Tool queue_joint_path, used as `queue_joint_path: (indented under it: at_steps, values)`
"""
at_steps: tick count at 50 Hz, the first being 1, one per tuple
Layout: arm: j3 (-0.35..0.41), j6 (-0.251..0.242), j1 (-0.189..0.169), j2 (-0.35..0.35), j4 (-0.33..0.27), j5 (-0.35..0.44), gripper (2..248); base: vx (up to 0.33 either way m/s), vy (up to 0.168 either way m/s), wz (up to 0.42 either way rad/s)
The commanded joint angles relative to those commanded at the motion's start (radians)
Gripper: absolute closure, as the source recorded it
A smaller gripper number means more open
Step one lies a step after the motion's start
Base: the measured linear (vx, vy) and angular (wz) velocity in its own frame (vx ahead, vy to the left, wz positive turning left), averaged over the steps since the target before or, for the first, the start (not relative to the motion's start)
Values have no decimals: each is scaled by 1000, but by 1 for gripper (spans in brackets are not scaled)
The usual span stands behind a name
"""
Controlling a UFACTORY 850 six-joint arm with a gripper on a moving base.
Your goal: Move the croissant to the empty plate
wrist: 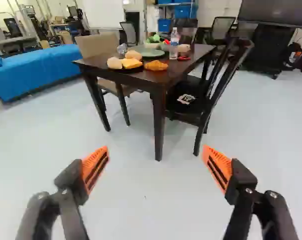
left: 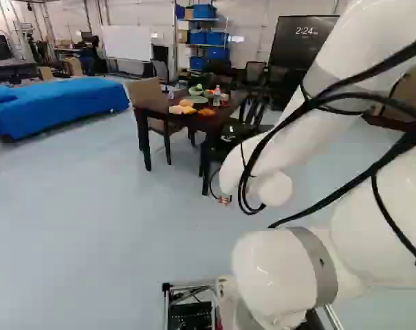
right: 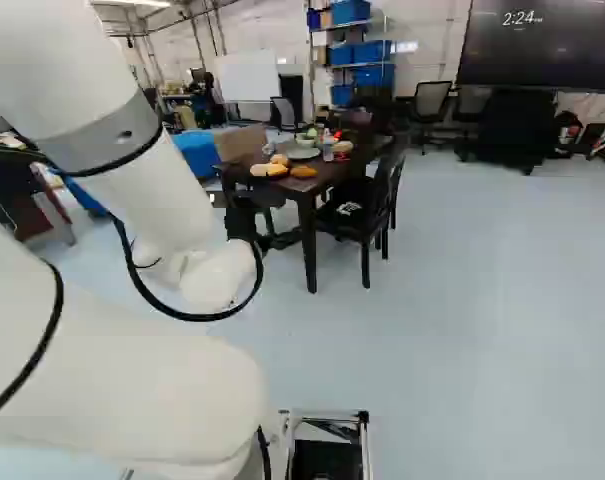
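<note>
Claw: (wrist: 155, 148) open, fingers (wrist: 94, 166) spread wide, nothing between them; presumably readied like this so it can come in around the bread.
Croissant: (wrist: 155, 65) well ahead of the claw, at the near corner of the table (wrist: 183, 69); I take it to be the orange-brown piece. Looks set on the bare top, just beside the dark plate (wrist: 127, 70). Handy spot: the nearest corner asks for least reach.
Dark plate: ahead of the claw, loaded with bread pieces (wrist: 132, 63), so not the goal.
Empty plate: (wrist: 150, 52) green, farther from the claw than the croissant; bare middle leaves room to set down.
Bottle: (wrist: 174, 42) upright beyond the croissant, near the green plate; a careless swing could tip it.
Black chair: (wrist: 189, 102) ahead of the claw, at the table's side; better skirted.
Next: probably roll closer, then lower onto the croissant. Soft-looking, so a light squeeze. Task barely begun.
</note>
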Motion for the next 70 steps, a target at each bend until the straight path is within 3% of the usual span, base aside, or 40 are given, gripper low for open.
queue_joint_path:
  at_steps: [30, 70]
  values:
    - [0, 0, 0, 0, 0, 0, 3, 36, 6, 2]
    - [0, 0, 0, 0, 0, 0, 3, 124, 4, -7]
